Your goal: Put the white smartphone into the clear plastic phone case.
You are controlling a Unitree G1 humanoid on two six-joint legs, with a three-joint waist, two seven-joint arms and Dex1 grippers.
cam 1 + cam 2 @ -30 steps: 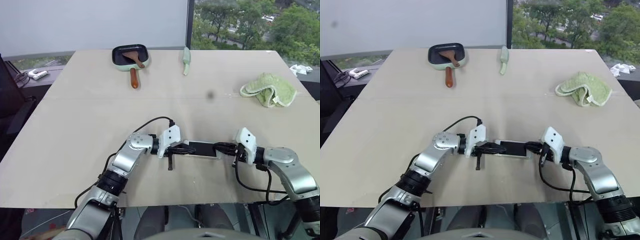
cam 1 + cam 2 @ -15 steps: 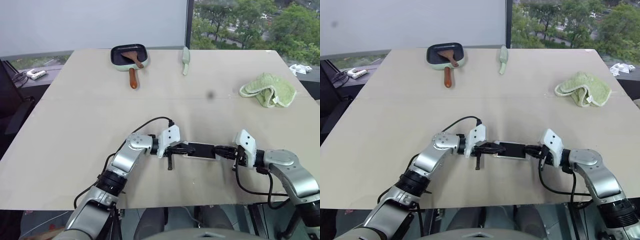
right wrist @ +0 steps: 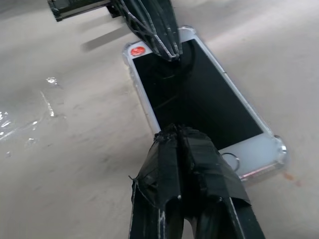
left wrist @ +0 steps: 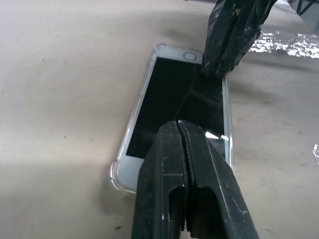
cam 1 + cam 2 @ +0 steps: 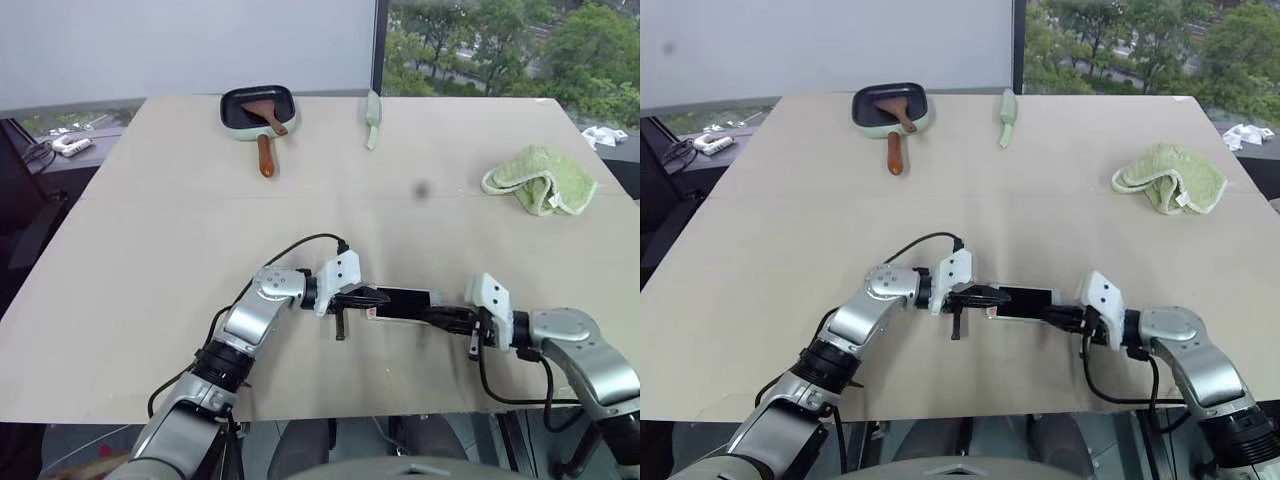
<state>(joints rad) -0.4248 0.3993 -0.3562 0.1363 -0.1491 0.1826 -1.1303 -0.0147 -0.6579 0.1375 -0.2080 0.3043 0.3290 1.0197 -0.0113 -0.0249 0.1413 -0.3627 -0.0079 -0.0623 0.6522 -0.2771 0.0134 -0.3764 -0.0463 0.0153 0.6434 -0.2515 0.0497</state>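
Observation:
The white smartphone [image 5: 405, 303] lies flat, screen up, near the table's front edge, with a reddish mark [image 3: 136, 50] at one end. It sits inside the clear plastic phone case [image 4: 115, 174], whose glossy rim and bumper corners [image 3: 279, 148] frame it. My left gripper [image 5: 384, 297] is shut, its tip resting over the phone's left end [image 4: 179, 124]. From the right, my right gripper [image 5: 428, 314] is shut too, its taped tip [image 3: 177, 130] at the phone's near long edge by the home-button end.
At the far side stand a dark square pan with a wooden spatula [image 5: 258, 108] and a pale green utensil [image 5: 372, 120]. A crumpled green cloth [image 5: 540, 180] lies far right. The table's front edge [image 5: 330, 408] runs just below both arms.
My right gripper has pulled back toward the table's front edge and turned a little, so its tip sits at the phone's near edge instead of its right end. The left gripper and phone stay put.

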